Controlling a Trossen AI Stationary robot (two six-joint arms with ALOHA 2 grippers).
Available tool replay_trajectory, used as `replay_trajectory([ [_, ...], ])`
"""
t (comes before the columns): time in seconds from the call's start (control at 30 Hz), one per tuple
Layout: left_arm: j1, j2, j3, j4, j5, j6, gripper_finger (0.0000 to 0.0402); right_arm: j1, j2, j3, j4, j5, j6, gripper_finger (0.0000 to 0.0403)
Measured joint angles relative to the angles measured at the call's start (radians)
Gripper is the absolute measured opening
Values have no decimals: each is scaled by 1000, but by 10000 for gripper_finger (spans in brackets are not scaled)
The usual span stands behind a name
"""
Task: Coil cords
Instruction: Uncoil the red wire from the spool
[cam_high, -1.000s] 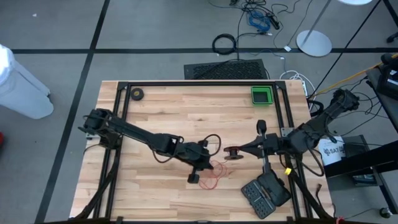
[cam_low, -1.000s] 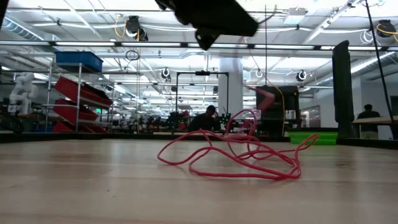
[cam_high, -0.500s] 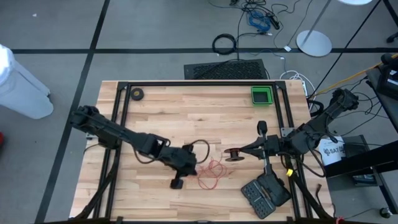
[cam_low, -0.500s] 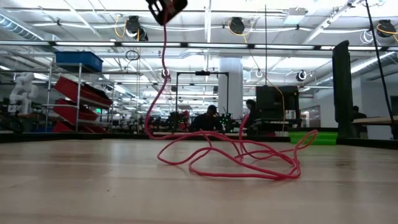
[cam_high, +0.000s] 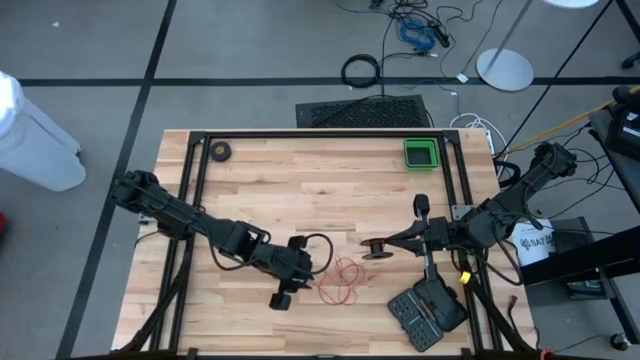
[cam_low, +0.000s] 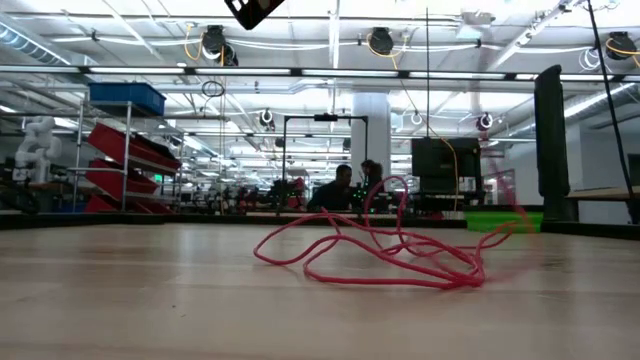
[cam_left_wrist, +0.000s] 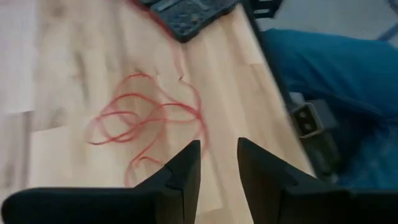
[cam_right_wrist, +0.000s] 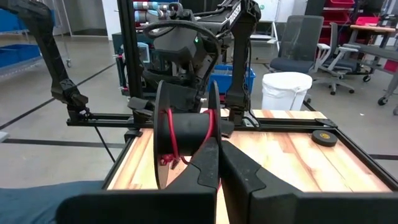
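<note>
My left pincer (cam_high: 281, 299) hangs above the pale wooden table (cam_high: 300, 180), fingers slightly parted and holding nothing, beside the loose tangle of thin red cord (cam_high: 342, 281) lying on the boards. My right pincer (cam_high: 386, 244) is clamped on the small round black reel (cam_right_wrist: 184, 135), red cord wound around its core.
</note>
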Motion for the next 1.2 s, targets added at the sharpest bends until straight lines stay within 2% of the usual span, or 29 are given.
replay_trajectory([
  [0.2, 19, 0, 0, 105, -165, 7, 112, 0, 0, 0, -27, 0, 25, 0],
  [0.37, 26, 6, 0, 273, -158, 95, 112, 0, 0, 0, -30, 0, 26, 0],
  [0.67, 8, 48, 0, 409, -207, 177, 117, 0, 0, 0, -28, 0, 25, 0],
  [0.83, 20, 110, -2, 477, -207, 191, 164, 0, 0, 0, -26, 0, 26, 0],
  [1.0, 49, 158, -1, 539, -258, 191, 217, 0, 0, 0, -26, 0, 26, 0],
  [1.2, 57, 190, -1, 600, -257, 189, 233, 0, 0, 0, -26, 0, 24, 0],
])
